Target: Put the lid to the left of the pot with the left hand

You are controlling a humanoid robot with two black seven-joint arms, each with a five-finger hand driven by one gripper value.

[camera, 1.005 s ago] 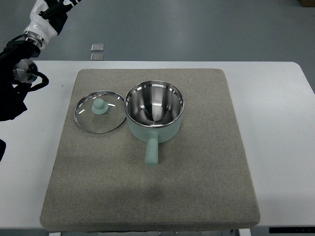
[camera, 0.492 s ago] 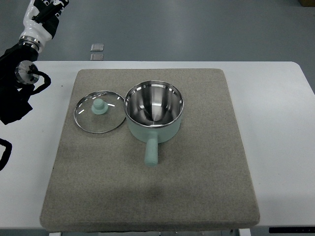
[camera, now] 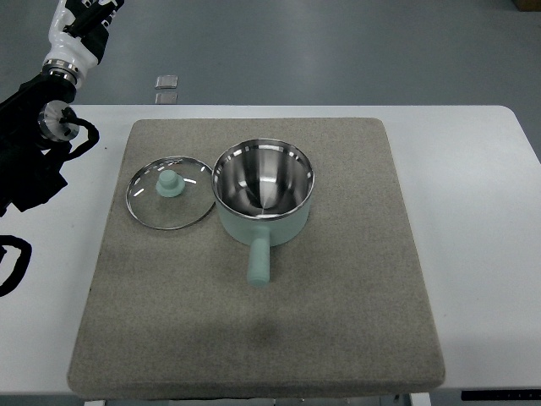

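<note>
Robot hand on my left arm (camera: 80,21) sits at the top-left corner, well apart from the work; it is cut off by the frame edge, so I cannot tell how it is set or whether it holds anything. My right arm does not show.

Largest first: the white bench (camera: 473,220) carries a grey mat (camera: 355,321). On the mat the pot (camera: 264,190) stands upright, open and empty, handle toward me. The glass lid (camera: 169,192) lies flat, knob up, just left of the pot, rims near or touching. I judge placement complete.
</note>
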